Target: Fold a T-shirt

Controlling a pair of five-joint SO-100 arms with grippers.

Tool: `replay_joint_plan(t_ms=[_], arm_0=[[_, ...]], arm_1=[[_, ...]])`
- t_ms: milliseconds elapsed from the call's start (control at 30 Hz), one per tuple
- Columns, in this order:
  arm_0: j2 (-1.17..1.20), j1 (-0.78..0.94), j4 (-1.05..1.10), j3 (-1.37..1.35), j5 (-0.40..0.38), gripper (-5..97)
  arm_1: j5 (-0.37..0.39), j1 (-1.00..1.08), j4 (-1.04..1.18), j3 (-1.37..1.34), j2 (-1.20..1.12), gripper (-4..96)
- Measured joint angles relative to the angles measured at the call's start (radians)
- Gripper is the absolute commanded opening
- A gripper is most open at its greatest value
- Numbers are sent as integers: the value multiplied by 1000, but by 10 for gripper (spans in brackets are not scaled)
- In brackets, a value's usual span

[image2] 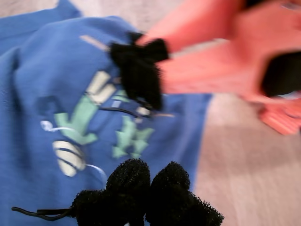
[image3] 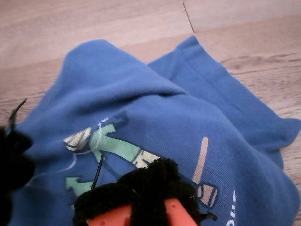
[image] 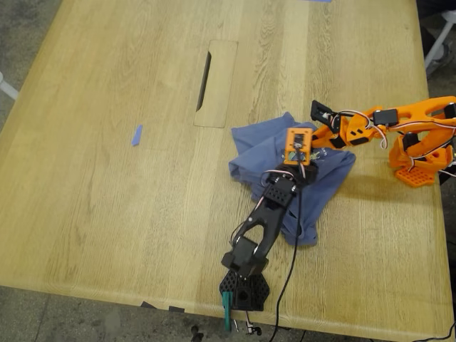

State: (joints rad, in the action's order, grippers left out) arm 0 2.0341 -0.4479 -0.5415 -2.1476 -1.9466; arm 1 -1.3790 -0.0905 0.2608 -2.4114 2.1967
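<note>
The slate-blue T-shirt (image: 260,153) lies crumpled on the wooden table, right of centre in the exterior view. Its green-yellow figure print faces up in the first wrist view (image2: 82,120) and in the second wrist view (image3: 113,146). My first gripper (image2: 150,188), on the black arm, has its black foam pads (image2: 129,181) together just over the shirt by the print; no cloth shows between them. My second gripper (image3: 143,188), on the orange arm, has its pads closed against the printed chest. In the first wrist view it (image2: 138,70) sits on the shirt, close to my first gripper.
A small blue tape scrap (image: 137,135) lies at the exterior view's left. A long cable slot (image: 216,83) is cut into the table behind the shirt. The black arm's base (image: 244,288) is clamped at the front edge and the orange arm's base (image: 420,160) at the right edge.
</note>
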Motion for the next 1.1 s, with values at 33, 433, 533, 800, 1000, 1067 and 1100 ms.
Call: replay_joint_plan(t_ms=[33,433,533,800,1000,1067,1100], arm_0=[[-18,23,21,-17,-5,40],[-98,150,133,-135,-5,87],[-26,179,91,-190,-5,93],[310,301,-106,-356,-3,102],[353,192,-147,-295,-2,104],[295,130,-133,-227,-2,104],[256,104,-121,-187,-2,104]], arm_1=[[0,14,-21,-21,-11,-1],[11,169,-218,-276,-43,-1],[9,241,-207,-313,3,-1],[8,396,-80,-357,179,-1],[5,344,69,-250,238,-1],[0,293,92,-190,224,-1],[0,267,98,-161,207,-1]])
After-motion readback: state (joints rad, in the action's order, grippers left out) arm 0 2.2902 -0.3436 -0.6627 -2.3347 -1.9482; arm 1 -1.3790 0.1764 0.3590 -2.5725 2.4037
